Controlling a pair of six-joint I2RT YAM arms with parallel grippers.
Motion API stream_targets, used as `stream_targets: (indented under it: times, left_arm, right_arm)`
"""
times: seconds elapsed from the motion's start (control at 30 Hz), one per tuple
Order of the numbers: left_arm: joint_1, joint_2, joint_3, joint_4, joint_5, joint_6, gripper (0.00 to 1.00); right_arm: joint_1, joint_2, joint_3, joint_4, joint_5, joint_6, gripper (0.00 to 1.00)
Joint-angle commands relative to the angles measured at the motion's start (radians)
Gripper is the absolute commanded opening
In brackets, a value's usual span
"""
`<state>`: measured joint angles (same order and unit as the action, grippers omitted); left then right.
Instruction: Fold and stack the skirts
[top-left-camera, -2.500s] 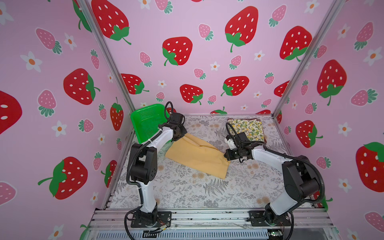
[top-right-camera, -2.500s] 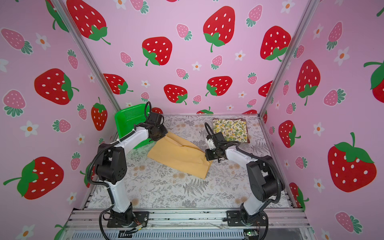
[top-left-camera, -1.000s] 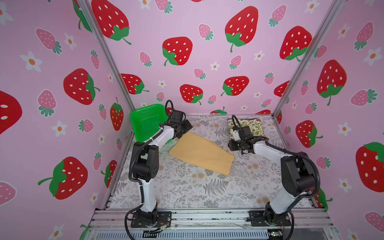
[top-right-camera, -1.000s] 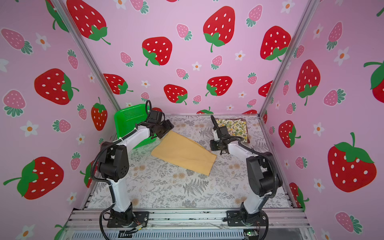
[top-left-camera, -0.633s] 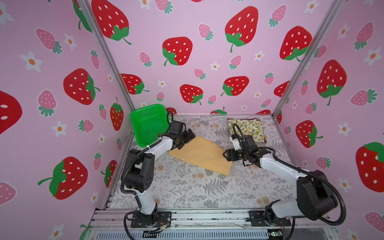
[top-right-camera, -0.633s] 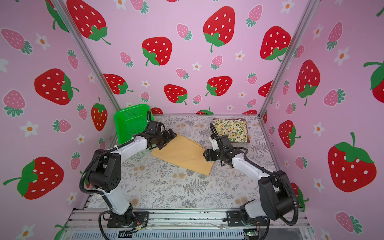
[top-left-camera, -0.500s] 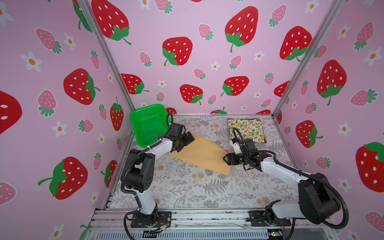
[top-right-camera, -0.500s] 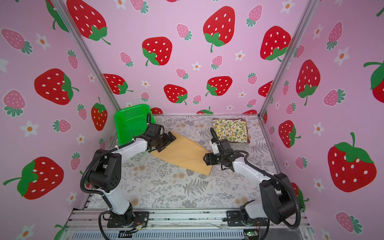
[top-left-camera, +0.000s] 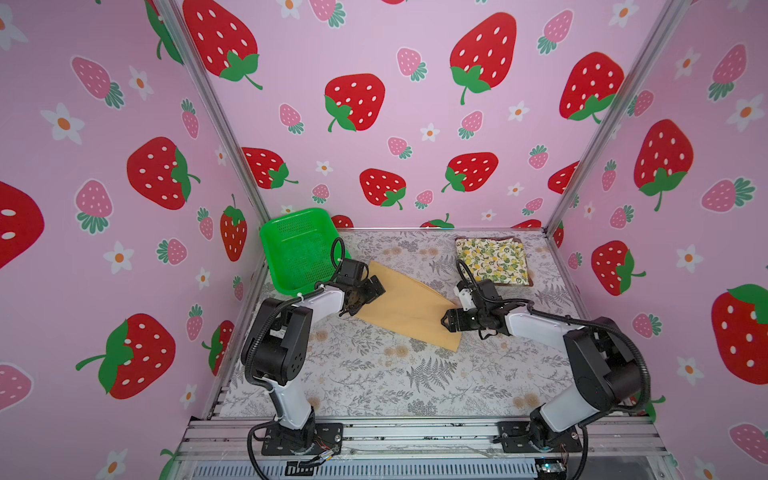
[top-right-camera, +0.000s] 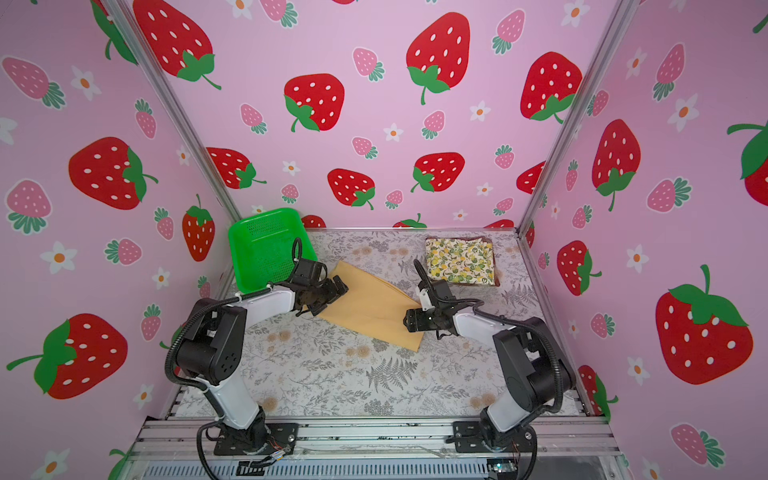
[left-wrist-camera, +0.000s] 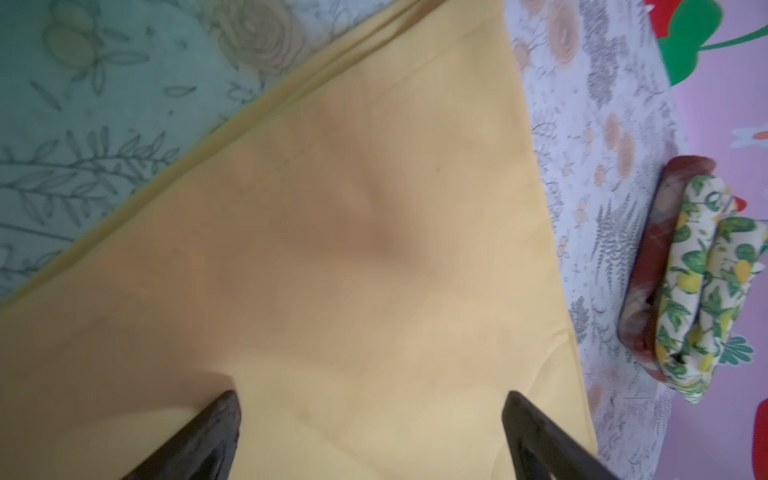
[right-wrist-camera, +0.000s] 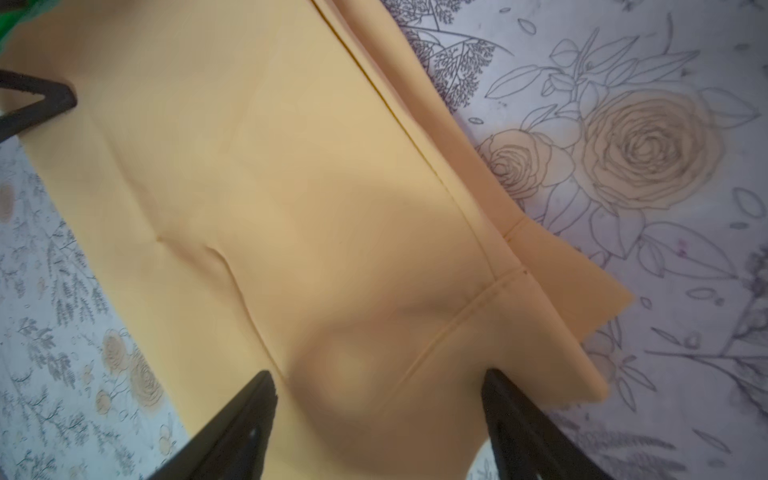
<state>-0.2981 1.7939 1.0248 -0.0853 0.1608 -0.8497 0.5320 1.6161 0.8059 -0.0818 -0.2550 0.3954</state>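
The mustard skirt (top-left-camera: 405, 307) lies flat at frame centre in both top views. The left gripper (top-left-camera: 365, 296) and right gripper (top-left-camera: 446, 323) stand spread over its opposite ends, pinching nothing. The lemon skirt (top-left-camera: 490, 259) rests folded on the plaid skirt (left-wrist-camera: 648, 249), right of centre.

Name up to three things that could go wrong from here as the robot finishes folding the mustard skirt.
1. The mustard skirt lies with its layers offset along one edge, so the next fold may come out uneven.
2. Both the left gripper and right gripper are open over flat cloth; a pinch might catch only the top layer.
3. The left gripper works close to the green basket and could knock it.
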Motion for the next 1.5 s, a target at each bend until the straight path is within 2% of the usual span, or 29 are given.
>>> stream_targets:
  times: [0.0,0.37,0.7,0.87,0.9,1.03,1.17,1.23,1.47]
  left_arm:
    - [0.004,-0.032,-0.064,0.043,-0.054,-0.03,1.0]
    - [-0.036,-0.05,-0.217,0.157,-0.051,-0.085,1.0]
    - [-0.227,-0.102,-0.353,0.23,-0.099,-0.169,1.0]
    - [-0.271,-0.18,-0.371,0.204,-0.104,-0.179,1.0]
    - [-0.272,-0.205,-0.361,0.177,-0.1,-0.172,1.0]
    - [-0.275,-0.331,-0.305,0.059,-0.135,-0.114,1.0]
    - [-0.272,-0.407,-0.174,-0.106,-0.219,0.012,0.99]
    - [-0.255,-0.41,-0.136,-0.138,-0.243,0.05,0.99]
    - [-0.148,-0.28,-0.091,-0.107,-0.132,0.077,0.99]
  right_arm:
    - [-0.007,0.04,0.05,0.028,0.031,-0.001,0.82]
    - [-0.027,0.099,0.085,0.011,0.107,-0.005,0.82]
    - [-0.044,0.061,0.076,-0.004,0.151,-0.024,0.85]
    - [-0.043,-0.01,0.114,-0.05,0.144,-0.035,0.87]
    - [-0.043,-0.039,0.116,-0.057,0.135,-0.033,0.99]
    - [-0.027,-0.127,0.11,-0.076,0.079,-0.022,1.0]
    - [0.034,-0.155,0.102,-0.072,0.041,0.008,1.0]
    - [0.067,-0.151,0.1,-0.071,0.045,0.025,1.0]
    - [0.102,-0.179,-0.012,-0.014,0.051,0.087,1.0]
